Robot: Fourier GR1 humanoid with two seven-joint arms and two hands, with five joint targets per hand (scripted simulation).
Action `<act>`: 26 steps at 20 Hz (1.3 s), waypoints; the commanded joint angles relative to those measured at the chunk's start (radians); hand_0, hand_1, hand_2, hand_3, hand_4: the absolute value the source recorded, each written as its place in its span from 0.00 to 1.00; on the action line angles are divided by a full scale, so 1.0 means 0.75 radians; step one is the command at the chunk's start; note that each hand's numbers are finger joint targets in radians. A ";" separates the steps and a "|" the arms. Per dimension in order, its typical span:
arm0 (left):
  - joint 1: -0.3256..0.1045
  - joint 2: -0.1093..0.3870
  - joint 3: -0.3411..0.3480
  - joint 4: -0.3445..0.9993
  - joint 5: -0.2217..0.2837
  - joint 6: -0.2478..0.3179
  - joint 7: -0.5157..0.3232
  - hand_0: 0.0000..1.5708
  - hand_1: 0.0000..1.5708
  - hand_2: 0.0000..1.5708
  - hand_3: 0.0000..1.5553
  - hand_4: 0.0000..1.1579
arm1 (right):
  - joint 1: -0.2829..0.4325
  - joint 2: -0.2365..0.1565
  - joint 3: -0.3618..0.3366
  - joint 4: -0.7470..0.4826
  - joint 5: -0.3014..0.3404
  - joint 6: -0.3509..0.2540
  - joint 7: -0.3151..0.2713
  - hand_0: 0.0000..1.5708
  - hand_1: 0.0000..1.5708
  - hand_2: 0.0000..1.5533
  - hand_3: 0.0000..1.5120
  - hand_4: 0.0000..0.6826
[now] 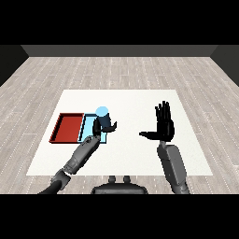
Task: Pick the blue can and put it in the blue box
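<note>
Head view: left robot hand (103, 126) curled round light blue cylindrical can (102, 112) (no label readable), held over shallow light blue tray (87, 127). Flat red tray (67, 127) touching alongside on white worktop (135, 105). Right robot hand (164, 126) spread, upright, apart from both trays.

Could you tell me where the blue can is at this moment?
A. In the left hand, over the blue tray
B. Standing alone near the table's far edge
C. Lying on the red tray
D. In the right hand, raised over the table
A: the left hand curls round the blue can above the blue tray, while the right hand is open and holds nothing.
</note>
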 commanded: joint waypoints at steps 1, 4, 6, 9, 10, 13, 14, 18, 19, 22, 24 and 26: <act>-0.067 0.079 0.074 0.120 -0.040 -0.043 0.031 1.00 1.00 1.00 0.95 0.97 | 0.065 -0.039 -0.105 0.003 -0.060 0.081 -0.066 0.00 0.00 0.00 0.00 0.00; -0.088 0.133 0.088 0.099 -0.087 -0.012 0.162 1.00 1.00 1.00 0.95 0.98 | 0.056 -0.057 -0.119 -0.054 -0.058 0.055 0.022 0.00 0.00 0.00 0.00 0.00; -0.132 0.163 0.184 0.270 -0.039 -0.129 0.088 1.00 1.00 1.00 0.96 0.96 | 0.087 -0.067 -0.132 -0.049 -0.021 0.023 0.016 0.00 0.00 0.00 0.00 0.00; -0.221 0.164 0.212 0.506 -0.065 -0.128 0.120 1.00 1.00 1.00 0.97 0.95 | 0.009 -0.035 -0.174 0.142 -0.065 0.084 -0.067 0.00 0.00 0.00 0.00 0.00; -0.302 0.222 0.237 0.589 -0.055 -0.184 0.179 1.00 1.00 1.00 0.96 0.95 | 0.028 -0.021 -0.133 0.023 -0.041 0.019 0.001 0.00 0.00 0.00 0.00 0.00; -0.305 0.179 0.245 0.775 -0.073 -0.195 0.183 1.00 1.00 1.00 0.95 0.91 | -0.007 -0.016 -0.143 0.142 -0.031 0.049 -0.043 0.00 0.00 0.00 0.00 0.00; -0.377 0.197 0.265 0.840 -0.063 -0.228 0.237 1.00 1.00 1.00 0.94 0.88 | 0.008 -0.029 -0.173 0.153 -0.045 0.066 -0.064 0.00 0.00 0.00 0.00 0.00; -0.404 0.116 0.259 1.035 -0.111 -0.145 0.241 1.00 1.00 0.96 0.87 0.85 | -0.014 0.038 -0.125 0.260 0.007 0.044 -0.121 0.00 0.00 0.00 0.00 0.00; -0.385 0.101 0.266 1.075 -0.110 -0.120 0.246 0.99 0.99 0.91 0.73 0.80 | -0.047 -0.023 -0.171 0.248 -0.020 0.069 -0.081 0.00 0.00 0.00 0.00 0.00; -0.345 0.087 0.238 1.176 -0.139 -0.133 0.316 0.79 0.79 0.73 0.71 0.80 | -0.021 0.001 -0.177 0.278 -0.032 0.100 -0.141 0.00 0.00 0.00 0.00 0.00; -0.332 0.055 0.219 1.217 -0.161 -0.189 0.332 0.61 0.61 0.55 0.52 0.80 | 0.012 -0.032 -0.175 0.236 -0.038 0.111 -0.089 0.00 0.00 0.00 0.00 0.00; -0.264 0.041 0.223 1.231 -0.167 -0.188 0.254 0.56 0.56 0.48 0.27 0.81 | -0.043 -0.046 -0.235 0.253 -0.090 0.124 -0.085 0.00 0.00 0.00 0.00 0.00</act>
